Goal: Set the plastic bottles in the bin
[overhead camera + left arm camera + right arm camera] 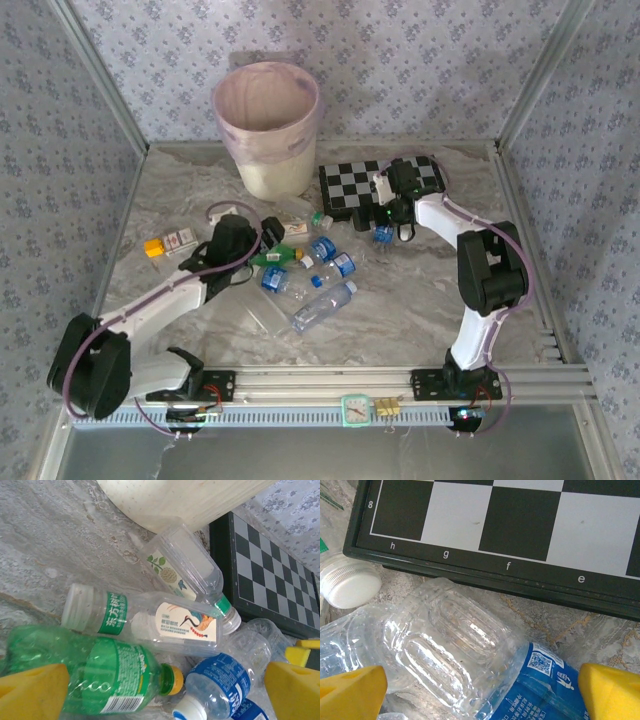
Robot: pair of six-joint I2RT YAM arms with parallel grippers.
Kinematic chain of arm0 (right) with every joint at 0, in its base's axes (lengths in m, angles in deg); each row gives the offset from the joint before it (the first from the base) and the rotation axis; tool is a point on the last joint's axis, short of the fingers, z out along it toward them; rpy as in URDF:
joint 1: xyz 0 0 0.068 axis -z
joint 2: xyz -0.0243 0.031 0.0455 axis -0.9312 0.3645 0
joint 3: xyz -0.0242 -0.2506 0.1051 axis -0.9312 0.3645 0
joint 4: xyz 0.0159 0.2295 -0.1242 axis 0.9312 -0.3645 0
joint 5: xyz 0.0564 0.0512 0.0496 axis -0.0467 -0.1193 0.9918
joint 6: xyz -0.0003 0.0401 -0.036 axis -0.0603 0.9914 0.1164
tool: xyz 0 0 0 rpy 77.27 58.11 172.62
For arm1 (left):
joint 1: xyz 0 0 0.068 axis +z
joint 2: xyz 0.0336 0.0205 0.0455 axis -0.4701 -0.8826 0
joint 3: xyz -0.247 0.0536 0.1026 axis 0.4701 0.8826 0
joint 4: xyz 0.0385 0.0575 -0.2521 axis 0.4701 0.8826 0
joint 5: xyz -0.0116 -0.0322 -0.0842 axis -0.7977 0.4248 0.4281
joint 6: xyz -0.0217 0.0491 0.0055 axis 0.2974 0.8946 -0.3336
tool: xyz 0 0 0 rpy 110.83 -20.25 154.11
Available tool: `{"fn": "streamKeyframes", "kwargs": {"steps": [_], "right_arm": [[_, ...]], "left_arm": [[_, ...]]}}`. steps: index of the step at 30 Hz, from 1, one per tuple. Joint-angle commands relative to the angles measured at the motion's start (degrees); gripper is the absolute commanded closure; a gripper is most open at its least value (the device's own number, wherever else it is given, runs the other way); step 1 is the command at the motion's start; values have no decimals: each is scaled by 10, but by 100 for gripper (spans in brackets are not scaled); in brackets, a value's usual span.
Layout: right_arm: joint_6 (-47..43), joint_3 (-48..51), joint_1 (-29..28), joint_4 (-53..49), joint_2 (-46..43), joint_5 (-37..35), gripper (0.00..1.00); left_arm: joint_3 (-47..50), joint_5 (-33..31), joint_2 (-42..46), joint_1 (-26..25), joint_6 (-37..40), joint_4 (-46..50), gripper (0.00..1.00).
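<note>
While your left gripper point(162, 695) hangs spread wide and empty over the green bottle point(110, 680), among the plastic bottles point(322, 305) just in front of the bin point(270, 170), centre on its body, clear of neighbours. Your right gripper point(480, 695): likewise agape, empty.

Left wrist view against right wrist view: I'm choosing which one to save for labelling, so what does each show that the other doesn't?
Left wrist, not right: the bin, its cream base, a green bottle with a yellow cap, and clear bottles with printed labels. Right wrist, not left: the letters h to e along the chessboard edge. Both: the chessboard, the marble table, a blue-labelled bottle apiece, and that arm's own tool, left tool or right tool, wide open.
</note>
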Motion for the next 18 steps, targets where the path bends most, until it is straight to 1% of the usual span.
{"fn": "streamKeyframes", "kwargs": {"steps": [1, 5, 11, 16, 18], "right_arm": [[-1, 30, 2, -11, -29, -2, 0], [7, 77, -2, -8, -61, -2, 0], [19, 127, -12, 2, -88, -15, 0], [19, 141, -20, 12, -77, -39, 0], [16, 136, -23, 11, -67, -46, 2]], "left_arm": [[-52, 5, -27, -4, 5, -39, 0], [-69, 23, -58, -8, 2, -50, 0], [-73, 29, -74, -15, -3, -50, 0], [-74, 27, -71, -15, -1, -42, 0], [-77, 27, -69, -14, 1, -40, 0]]}}
